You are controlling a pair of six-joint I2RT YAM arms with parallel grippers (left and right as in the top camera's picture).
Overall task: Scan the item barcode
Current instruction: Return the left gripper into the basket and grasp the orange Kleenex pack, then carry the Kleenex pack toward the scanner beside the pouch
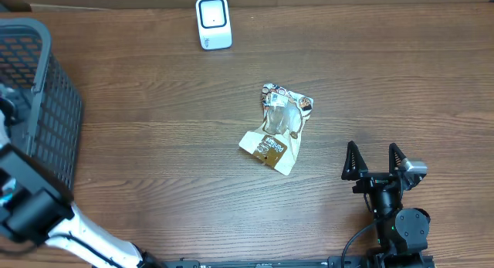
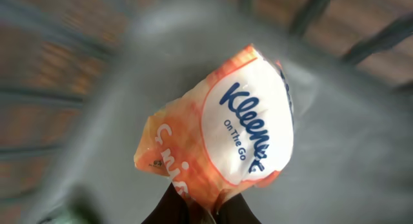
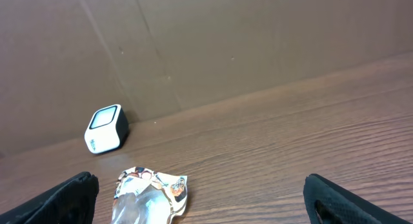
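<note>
The left gripper (image 2: 193,210) is pressed together on the lower edge of a soft orange-and-white Kleenex tissue pack (image 2: 232,127). Its dark fingertips pinch the plastic wrap at the bottom of the left wrist view, and the pack stands up from them, tilted, with the blue "On The Go" lettering facing the camera. Around and behind the tissue pack are the blurred grey bars of the dark mesh plastic basket (image 1: 46,106), which sits at the left edge of the brown wood-grain table (image 1: 154,144). The pack hangs clear of the basket floor. From overhead the left arm reaches toward that basket, and its claw is not visible there. The small white box-shaped barcode scanner (image 1: 213,22), with its dark window, stands upright at the far edge of the table, well apart from the basket. Near the middle of the table lies a crumpled clear-and-tan snack bag (image 1: 278,129) (its print is too small to read), touching nothing else. The right gripper (image 1: 376,161) hovers well above the table's near right side with its black fingers (image 3: 71,198) spread wide and nothing between them. It points toward the snack bag and the scanner beyond, in front of a brown cardboard wall (image 3: 226,43).
</note>
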